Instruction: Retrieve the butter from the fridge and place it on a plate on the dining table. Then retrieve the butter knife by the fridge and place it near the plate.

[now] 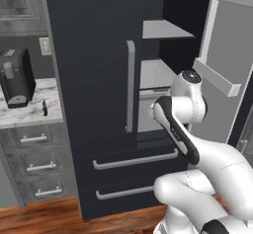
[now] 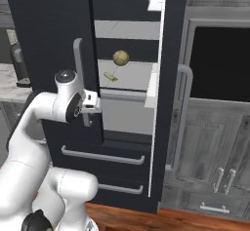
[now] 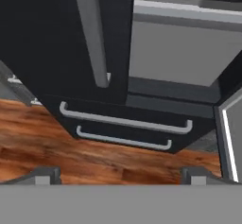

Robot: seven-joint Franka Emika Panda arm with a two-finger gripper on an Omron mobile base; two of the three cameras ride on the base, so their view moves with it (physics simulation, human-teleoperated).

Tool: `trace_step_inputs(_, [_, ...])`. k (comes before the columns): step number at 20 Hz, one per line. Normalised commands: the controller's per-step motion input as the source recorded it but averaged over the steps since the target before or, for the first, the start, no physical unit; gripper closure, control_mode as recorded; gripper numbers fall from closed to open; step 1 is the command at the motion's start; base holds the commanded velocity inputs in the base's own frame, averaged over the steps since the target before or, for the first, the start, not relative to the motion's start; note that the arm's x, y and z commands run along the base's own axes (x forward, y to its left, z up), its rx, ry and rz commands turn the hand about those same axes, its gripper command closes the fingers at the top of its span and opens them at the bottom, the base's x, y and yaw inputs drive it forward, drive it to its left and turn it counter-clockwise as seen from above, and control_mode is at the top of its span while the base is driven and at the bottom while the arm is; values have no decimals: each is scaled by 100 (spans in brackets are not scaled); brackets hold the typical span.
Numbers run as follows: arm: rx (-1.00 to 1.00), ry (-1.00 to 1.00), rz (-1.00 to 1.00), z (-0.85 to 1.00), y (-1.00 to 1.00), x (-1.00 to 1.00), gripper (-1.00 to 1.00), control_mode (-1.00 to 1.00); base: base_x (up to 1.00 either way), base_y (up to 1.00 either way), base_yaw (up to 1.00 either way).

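The gripper [image 3: 120, 176] hangs wide open with nothing in it, right in front of the fridge [image 2: 44, 25], near the left door's handle [image 2: 78, 69]. The right door [image 2: 166, 103] is swung open. Farther in, the butter [image 2: 111, 77] lies on a shelf, just beside a round tan ball [image 2: 121, 57]. Off to the left, the butter knife [image 1: 45, 107] sits on the counter [image 1: 29, 112] by the coffee machine [image 1: 16, 77].

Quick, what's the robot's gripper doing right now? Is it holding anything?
Gripper: open wide and holding nothing, pointing at the fridge and its lower drawers.
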Motion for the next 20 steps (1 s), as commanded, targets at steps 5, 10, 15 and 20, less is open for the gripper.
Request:
trace_step_inputs(5, [0, -19, -7, 42, 36, 21, -100, -100, 0, 0, 0])
trace_step_inputs(10, [0, -14, -3, 32, 43, 37, -100, -100, 0, 0, 0])
trace_step_inputs(15, [-1, 0, -8, 27, 27, 46, -100, -100, 0, 0, 0])
trace_step_inputs(20, [0, 0, -2, 0, 6, 63, -100, -100, 0, 0, 0])
